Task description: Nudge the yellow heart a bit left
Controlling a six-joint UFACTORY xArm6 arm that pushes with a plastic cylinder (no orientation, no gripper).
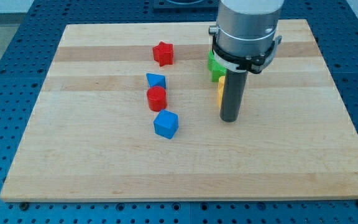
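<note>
The yellow heart (220, 91) is mostly hidden behind my tip (229, 118), so its orientation cannot be told. A green block (214, 67) sits just above it. A red star (163, 53), blue triangle (156, 79), red cylinder (156, 98) and blue cube (166, 124) stand on the table (291, 168) to the left. The end effector holds nothing.

No readable text, label or number shows anywhere.

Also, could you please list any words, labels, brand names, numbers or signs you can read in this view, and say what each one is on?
None: no readable text appears anywhere in the view.
The wooden board, the red star block, the blue cube, the arm's grey housing and my tip carry no visible lettering.
</note>
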